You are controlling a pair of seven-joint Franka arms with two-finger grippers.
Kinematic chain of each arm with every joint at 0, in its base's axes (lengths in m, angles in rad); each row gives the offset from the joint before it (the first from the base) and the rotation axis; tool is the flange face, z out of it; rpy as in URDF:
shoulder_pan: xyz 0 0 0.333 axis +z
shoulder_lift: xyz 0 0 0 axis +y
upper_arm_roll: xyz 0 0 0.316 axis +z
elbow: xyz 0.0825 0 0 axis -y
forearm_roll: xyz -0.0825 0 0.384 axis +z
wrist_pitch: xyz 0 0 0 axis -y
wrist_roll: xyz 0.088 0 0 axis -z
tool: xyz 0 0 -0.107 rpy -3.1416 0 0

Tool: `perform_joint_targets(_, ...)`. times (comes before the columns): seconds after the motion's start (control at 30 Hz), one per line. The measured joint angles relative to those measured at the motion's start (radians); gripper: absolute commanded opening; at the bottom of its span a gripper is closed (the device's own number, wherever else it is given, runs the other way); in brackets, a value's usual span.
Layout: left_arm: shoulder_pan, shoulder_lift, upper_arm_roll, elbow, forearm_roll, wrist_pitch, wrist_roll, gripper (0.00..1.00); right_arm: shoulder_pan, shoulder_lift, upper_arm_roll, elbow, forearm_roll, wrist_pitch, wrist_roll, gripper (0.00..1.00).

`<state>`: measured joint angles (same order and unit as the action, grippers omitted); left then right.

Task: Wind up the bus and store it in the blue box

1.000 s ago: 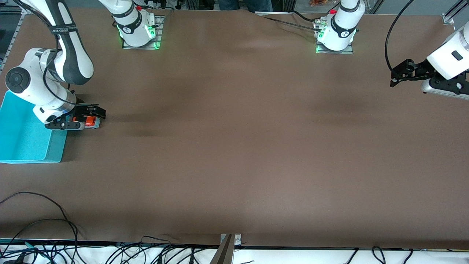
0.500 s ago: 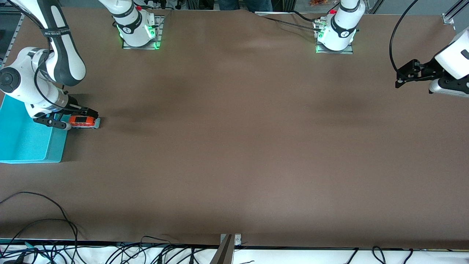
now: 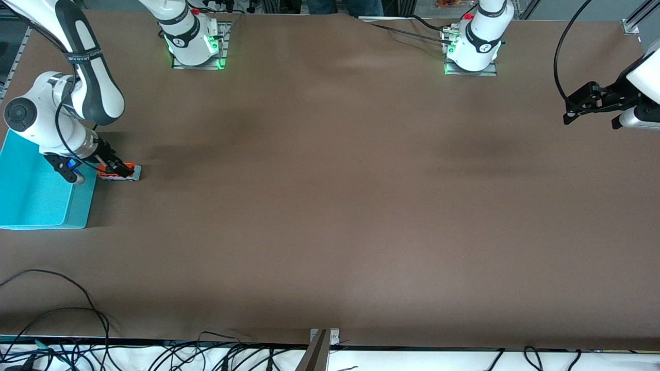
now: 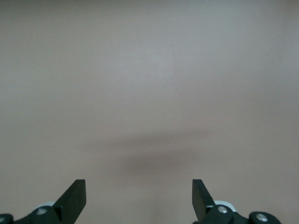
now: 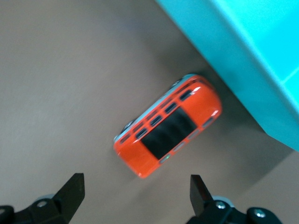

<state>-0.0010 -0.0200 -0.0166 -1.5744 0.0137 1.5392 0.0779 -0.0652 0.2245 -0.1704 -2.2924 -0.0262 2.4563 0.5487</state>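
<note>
The orange bus [image 3: 129, 175] with a dark roof panel stands on the brown table right beside the blue box [image 3: 31, 198], at the right arm's end. My right gripper [image 3: 122, 169] hangs low over the bus, open and empty. In the right wrist view the bus [image 5: 170, 126] lies apart from my open fingertips [image 5: 72, 189], with the box wall [image 5: 243, 60] close by it. My left gripper [image 3: 571, 111] is open and empty, up over the left arm's end of the table. It waits there, and its wrist view shows the gripper [image 4: 138, 198] over bare table.
The brown table top [image 3: 330, 206] stretches wide between the two arms. Both arm bases [image 3: 193, 46] stand at the edge farthest from the front camera. Cables [image 3: 62, 319] lie along the nearest edge.
My right hand has turned and swung back over the bus, which has stayed in place beside the box. My left gripper has drifted a little farther toward its end of the table.
</note>
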Motion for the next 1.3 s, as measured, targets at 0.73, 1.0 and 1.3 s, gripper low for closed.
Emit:
perform_joint_targets(0.73,0.001,0.005,0.0,0.0,0.0,0.0,-0.008,1.0,-0.001,0.025,-0.073,-0.035,0.0,0.089,0.137,1.0)
perform_joint_targets(1.0,0.001,0.012,0.0,0.001,0.0,0.0,-0.009,1.0,-0.001,0.06,-0.073,-0.038,0.0,0.153,0.228,1.0)
perform_joint_targets(1.3,0.001,0.014,0.0,0.003,0.0,0.0,-0.009,1.0,-0.001,0.095,-0.073,-0.038,0.0,0.205,0.242,1.0)
